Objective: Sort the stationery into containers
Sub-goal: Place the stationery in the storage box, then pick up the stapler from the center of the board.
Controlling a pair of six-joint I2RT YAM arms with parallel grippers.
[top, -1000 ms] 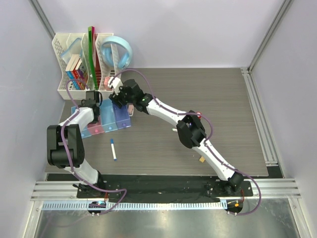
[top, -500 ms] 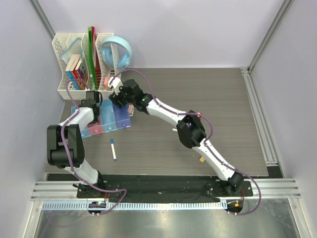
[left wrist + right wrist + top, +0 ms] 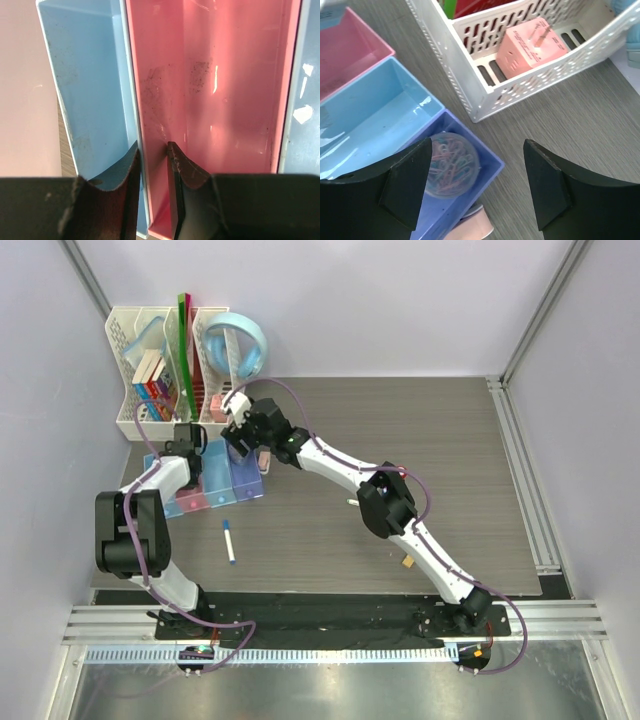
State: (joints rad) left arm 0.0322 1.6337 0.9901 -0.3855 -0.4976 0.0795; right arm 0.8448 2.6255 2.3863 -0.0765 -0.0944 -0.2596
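Observation:
The containers (image 3: 215,483) are a joined row of blue, pink, blue and purple bins at the table's far left. My left gripper (image 3: 152,150) is shut on the wall between the end blue bin (image 3: 85,75) and the pink bin (image 3: 225,75); both look empty. My right gripper (image 3: 479,175) is open and empty above the far corner of the purple bin (image 3: 490,162), which holds a round clear case of paper clips (image 3: 451,164). A white marker with a blue cap (image 3: 230,541) lies in front of the bins. A tiny tan eraser (image 3: 408,562) lies beside the right arm.
The white mesh file organizer (image 3: 470,85) stands just behind the bins, with a pink block (image 3: 530,47) inside; books, a green ruler and light-blue headphones (image 3: 240,345) are at it. A pinkish item (image 3: 477,227) lies against the purple bin's outer side.
My right gripper has shifted slightly toward the far side over the purple bin. The left gripper and the bins stay as they were.

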